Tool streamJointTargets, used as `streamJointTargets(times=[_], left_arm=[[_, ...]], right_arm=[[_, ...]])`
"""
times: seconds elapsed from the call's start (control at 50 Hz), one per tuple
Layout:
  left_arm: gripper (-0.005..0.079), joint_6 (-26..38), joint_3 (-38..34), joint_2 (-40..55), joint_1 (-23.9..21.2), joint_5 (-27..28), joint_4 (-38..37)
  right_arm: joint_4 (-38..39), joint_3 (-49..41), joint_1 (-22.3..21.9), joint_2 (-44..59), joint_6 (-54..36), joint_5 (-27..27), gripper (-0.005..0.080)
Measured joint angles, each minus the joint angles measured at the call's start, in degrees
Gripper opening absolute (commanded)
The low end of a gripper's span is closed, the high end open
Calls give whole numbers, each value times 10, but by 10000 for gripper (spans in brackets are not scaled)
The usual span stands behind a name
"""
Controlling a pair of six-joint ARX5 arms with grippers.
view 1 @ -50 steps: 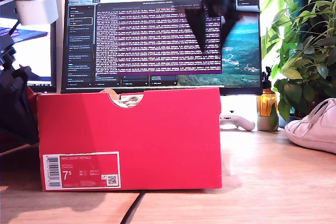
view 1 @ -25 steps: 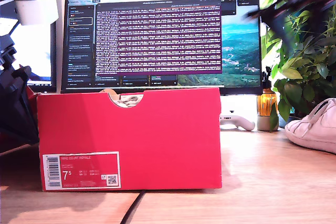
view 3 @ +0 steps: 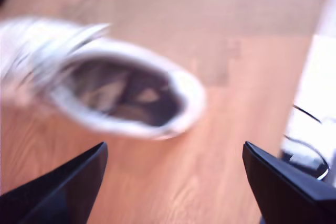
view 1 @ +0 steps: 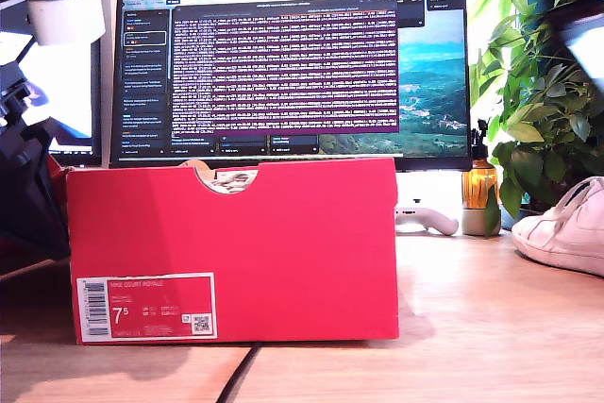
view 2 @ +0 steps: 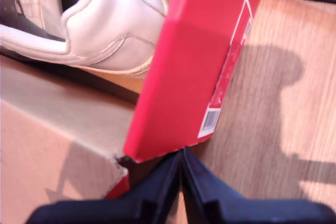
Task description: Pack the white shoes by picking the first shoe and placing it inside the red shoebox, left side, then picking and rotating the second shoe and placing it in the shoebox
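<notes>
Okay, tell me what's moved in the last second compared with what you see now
In the exterior view, the dark arm that hung in front of the monitor swung toward that view's right and is now almost out of frame. The red shoebox and the white shoe on the table stayed put.

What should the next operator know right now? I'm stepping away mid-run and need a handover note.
My first end effector: shut, parked at a corner of the red shoebox, holding nothing.
My second end effector: open, above the second shoe on the wooden table; that view is blurred.
Shoes: one white shoe already lies inside the shoebox. The other sits outside the shoebox, at the exterior view's right edge.
Done: first shoe packed.
Left: grasp the second shoe, rotate it, place it in the shoebox beside the first.
</notes>
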Motion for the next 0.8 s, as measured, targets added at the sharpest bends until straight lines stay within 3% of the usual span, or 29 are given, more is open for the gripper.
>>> streamJointTargets(times=[0.18, 0.36, 0.8], left_arm=[[-19, 0, 0, 0, 0, 0, 0], [-19, 0, 0, 0, 0, 0, 0], [-19, 0, 0, 0, 0, 0, 0]], right_arm=[[15, -44, -18, -35, 66, -34, 754], [92, -88, -18, -26, 78, -72, 748], [189, -169, -69, -26, 79, -88, 747]])
